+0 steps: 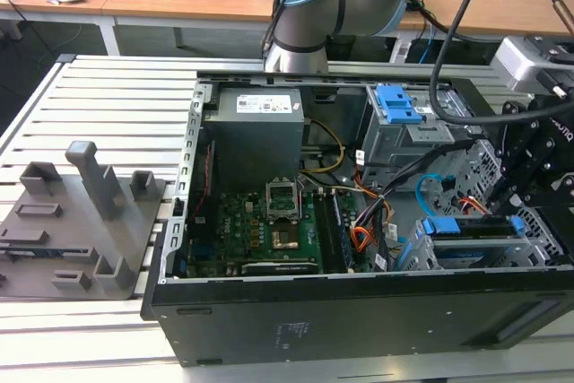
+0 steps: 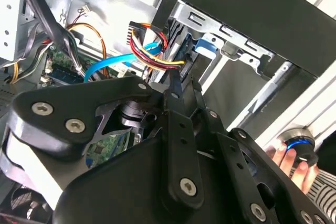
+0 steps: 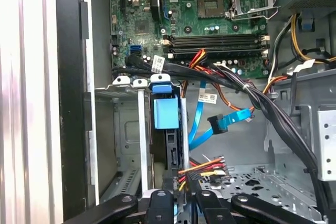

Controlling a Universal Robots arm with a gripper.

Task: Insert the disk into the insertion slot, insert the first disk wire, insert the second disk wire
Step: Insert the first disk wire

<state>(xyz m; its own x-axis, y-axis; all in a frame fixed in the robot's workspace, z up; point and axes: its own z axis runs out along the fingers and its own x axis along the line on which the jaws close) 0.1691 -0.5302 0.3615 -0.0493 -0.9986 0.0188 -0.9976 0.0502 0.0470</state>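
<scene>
With the disk [image 3: 167, 116] in the insertion slot [image 3: 128, 135], we judge the first disk wire [image 3: 207, 167] in hand — the gripper [image 3: 185, 182] part open around it — needing a square push home.

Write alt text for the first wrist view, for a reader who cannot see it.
The hand holds the black plug of the red wires at the end of the disk, which sits in its grey cage. A light-blue cable loops beside the disk, its plug away from it; the motherboard lies beyond.
</scene>
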